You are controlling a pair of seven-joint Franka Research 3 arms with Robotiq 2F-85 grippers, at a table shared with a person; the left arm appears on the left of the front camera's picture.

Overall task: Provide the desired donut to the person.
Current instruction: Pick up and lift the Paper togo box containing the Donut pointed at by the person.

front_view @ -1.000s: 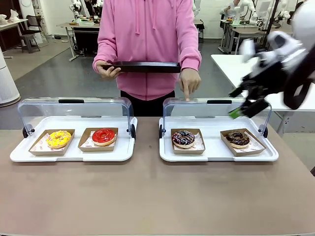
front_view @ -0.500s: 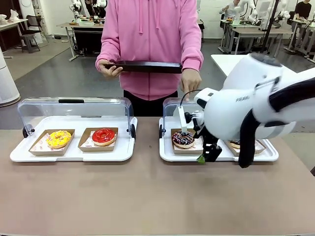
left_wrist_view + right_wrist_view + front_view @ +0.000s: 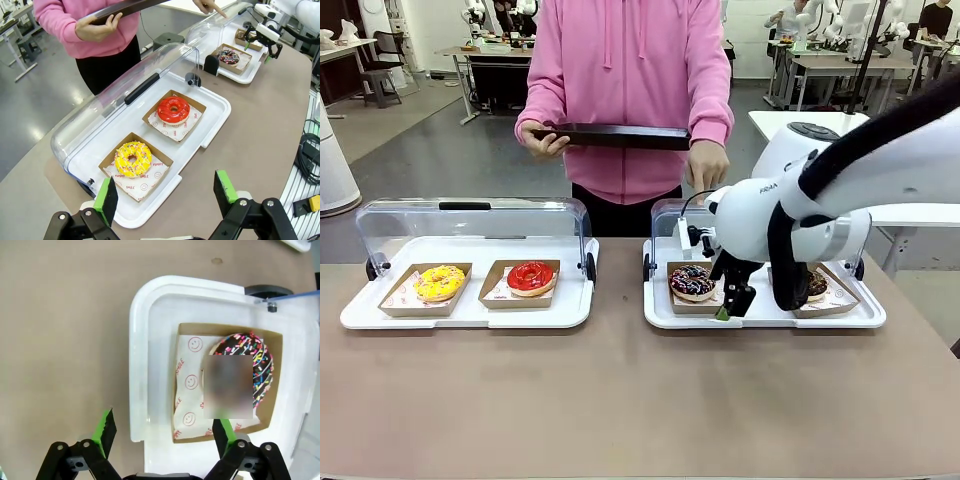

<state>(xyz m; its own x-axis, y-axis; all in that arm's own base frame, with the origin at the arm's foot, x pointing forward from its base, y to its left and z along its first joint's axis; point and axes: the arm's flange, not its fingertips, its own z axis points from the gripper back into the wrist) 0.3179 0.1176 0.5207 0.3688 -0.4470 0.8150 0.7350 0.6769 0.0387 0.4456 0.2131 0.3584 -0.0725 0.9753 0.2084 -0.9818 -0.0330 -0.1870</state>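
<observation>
Right jaws: wide open and empty, hanging over the near rim of the right tray (image 3: 770, 322), just beside the sprinkled chocolate donut (image 3: 693, 281)
Left jaws: wide open and empty, held high, out of the front view
Wanted donut: the sprinkled one, I judge, since the person's hand (image 3: 706, 165) points down at it from the far edge; it lies in its cardboard box (image 3: 225, 328), the left box of the right tray
Step in hand: lining up for the pick
Doing it well: I should shift toward the far edge until the box sits between my pads, grip the box walls rather than the icing, lift level and clear the raised lid (image 3: 665, 215)
Right wrist view tells: one pad hangs over bare table, the other by the box corner; my arm covers this in the front view
Front view tells: the black tray (image 3: 610, 136) the person holds ready
</observation>
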